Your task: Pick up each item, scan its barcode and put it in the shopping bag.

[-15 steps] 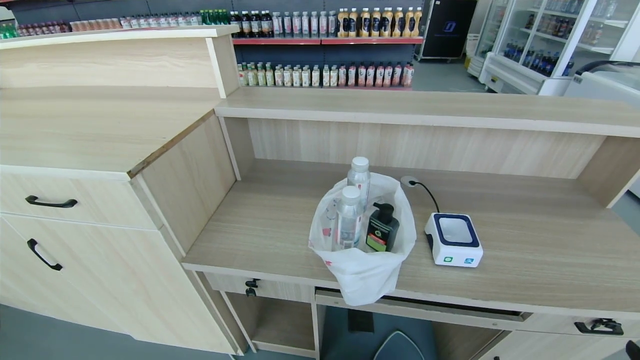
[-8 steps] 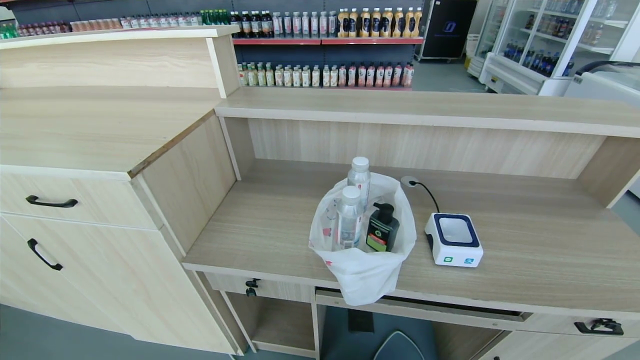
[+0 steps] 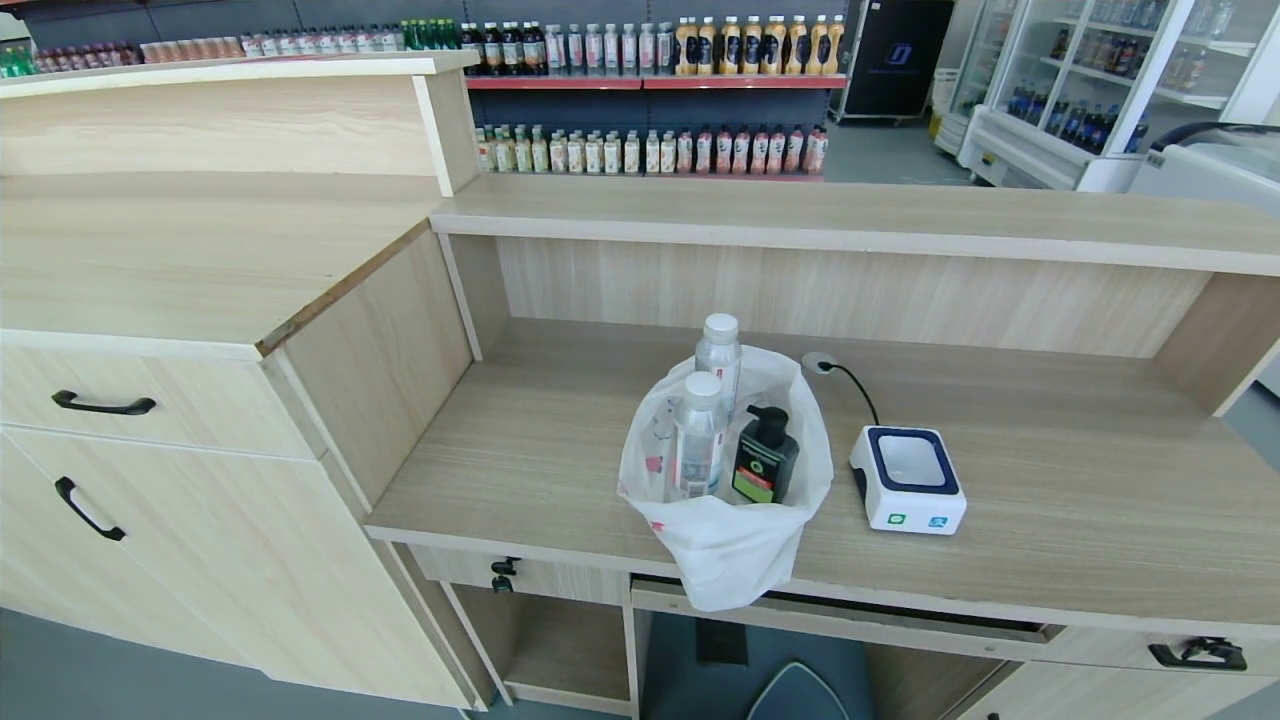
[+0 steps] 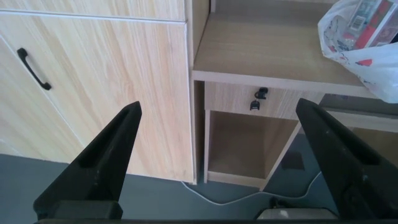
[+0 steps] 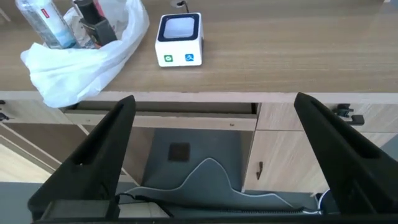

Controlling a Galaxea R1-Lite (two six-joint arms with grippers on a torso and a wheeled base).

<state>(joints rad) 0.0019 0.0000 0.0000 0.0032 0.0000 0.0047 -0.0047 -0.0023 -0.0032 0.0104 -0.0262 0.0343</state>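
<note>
A white shopping bag [image 3: 735, 555] stands at the counter's front edge and hangs a little over it. Inside it are two clear bottles with white caps [image 3: 697, 440] [image 3: 718, 360] and a dark pump bottle [image 3: 765, 460]. The white barcode scanner [image 3: 907, 480] sits just right of the bag. My left gripper [image 4: 217, 103] is open, low in front of the cabinet, with the bag [image 4: 367, 56] off to one side. My right gripper [image 5: 214, 97] is open below the counter's front edge, facing the scanner [image 5: 179, 38] and the bag [image 5: 81, 68]. Both grippers hold nothing.
The wooden counter [image 3: 1050, 500] has a raised ledge behind it and a taller cabinet with black drawer handles [image 3: 103, 405] on the left. A black cable [image 3: 855, 385] runs back from the scanner. A pull-out tray [image 3: 840, 615] sits under the counter edge.
A dark part at the lower right corner of the head view has gone out of the picture. The bag, its items and the scanner have not moved.
</note>
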